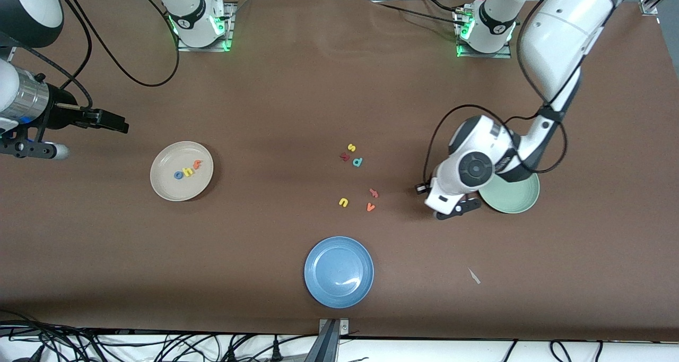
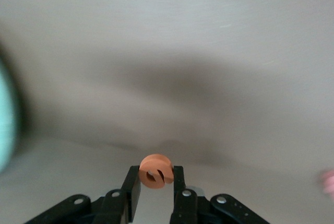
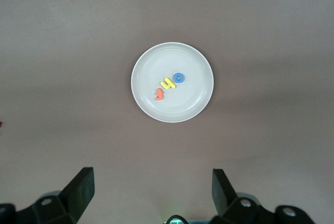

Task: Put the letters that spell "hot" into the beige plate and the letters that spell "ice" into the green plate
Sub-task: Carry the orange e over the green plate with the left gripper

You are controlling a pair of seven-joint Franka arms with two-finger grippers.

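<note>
- Brown cloth covers your table [image 1: 276, 102].
- Your left gripper [image 2: 156, 185], beside the pale mint-green plate [image 1: 517, 198], pinches the small orange letter e [image 2: 156, 170].
- Your right gripper [image 3: 152, 190] waits, fingers spread, above the cream-beige plate [image 3: 195, 65] holding blue o [image 3: 179, 78], yellow h [image 3: 167, 83], orange t [image 3: 159, 94].

Brown table [image 1: 265, 277]: beige plate [image 1: 162, 189], blue plate [image 1: 318, 287], green plate [image 1: 522, 203], loose letters [image 1: 351, 156].

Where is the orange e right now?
The orange e is pinched in the left hand, low beside the green plate at the left arm's end of the table.
</note>
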